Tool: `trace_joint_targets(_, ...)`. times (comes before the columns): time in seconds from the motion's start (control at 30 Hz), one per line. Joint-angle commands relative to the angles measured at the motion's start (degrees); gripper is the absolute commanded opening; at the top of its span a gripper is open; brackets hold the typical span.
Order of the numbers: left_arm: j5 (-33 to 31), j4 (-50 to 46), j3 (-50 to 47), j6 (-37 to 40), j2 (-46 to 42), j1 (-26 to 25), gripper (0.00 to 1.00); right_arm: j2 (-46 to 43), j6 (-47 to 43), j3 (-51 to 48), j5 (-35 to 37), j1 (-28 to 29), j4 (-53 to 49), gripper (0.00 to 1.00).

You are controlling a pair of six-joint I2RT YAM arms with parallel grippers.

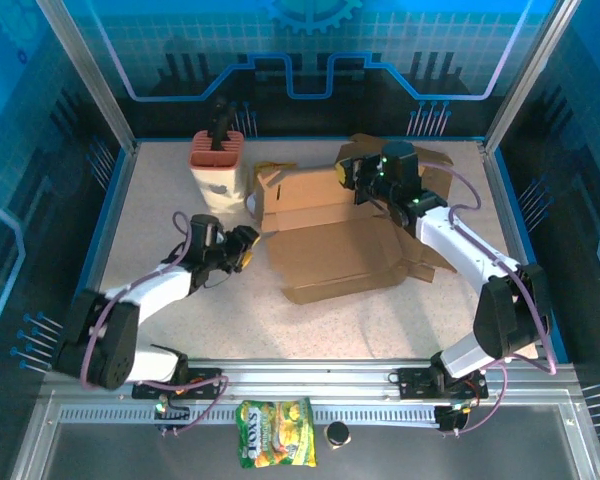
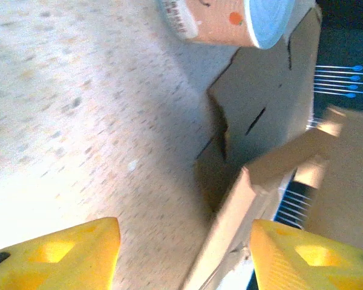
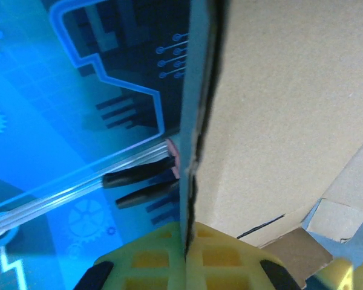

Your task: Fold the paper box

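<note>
The paper box (image 1: pixel 340 260) lies opened out a little behind the middle of the counter (image 1: pixel 380 320), and it's one box only. Its long axis runs roughly left to right across the counter, the right end a touch farther from the arms. The broad front panel lies flat, and behind it another panel stands raised, with loose flaps spreading toward the far right corner.

The right tool (image 1: pixel 365 185) is up at the top edge of that raised panel. From its wrist, the yellow fingers (image 3: pixel 157 260) are pressed together on the edge of the cardboard (image 3: pixel 290 121), which rises straight out from between them.

The left tool (image 1: pixel 248 247) sits low at the box's left edge with its two fingers well apart and clamping nothing. In its own view (image 2: pixel 181 260) a flap edge (image 2: pixel 254 181) runs in between them, close to the finger on the right of the picture.

One tan container (image 1: pixel 217 170) stands just beside the box's left rear corner, so that side is tight. In front of the box the counter is bare right across, and there is room on the left too, while on the right the flaps reach close to the blue wall. On the rail in front of the arms lie one snack bag (image 1: pixel 275 447) and one small dark round thing (image 1: pixel 337 433).
</note>
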Motion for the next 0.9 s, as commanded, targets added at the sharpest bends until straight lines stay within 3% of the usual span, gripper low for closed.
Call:
trace_joint_targets(0.0,-4.1,-22.2,-0.9,6.0,-8.7,1.6,0.58,0.2,-4.1,-1.5,-1.1,1.9,1.8,0.00)
trace_joint_targets(0.13,-3.3,-26.6,-0.2,12.3,-14.3,6.7,0.55,0.4,-6.8,-2.4,-1.2,2.8,1.3,0.00)
trace_joint_targets(0.27,-0.7,-27.0,4.3,24.4,-10.3,9.8,0.52,3.1,-10.5,-2.6,-3.7,3.7,2.9,0.00)
trace_joint_targets(0.47,-0.3,-25.8,8.9,36.7,-3.5,10.1,0.51,6.7,-13.7,-5.4,-5.4,5.4,9.3,0.00)
trace_joint_targets(0.73,1.8,-24.0,9.7,44.4,-0.7,9.6,0.50,8.2,-17.1,-8.2,-7.2,5.8,16.0,0.00)
trace_joint_targets(0.87,2.1,-22.0,8.8,48.0,0.2,7.0,0.52,8.6,-18.4,-9.9,-8.4,5.7,19.9,0.00)
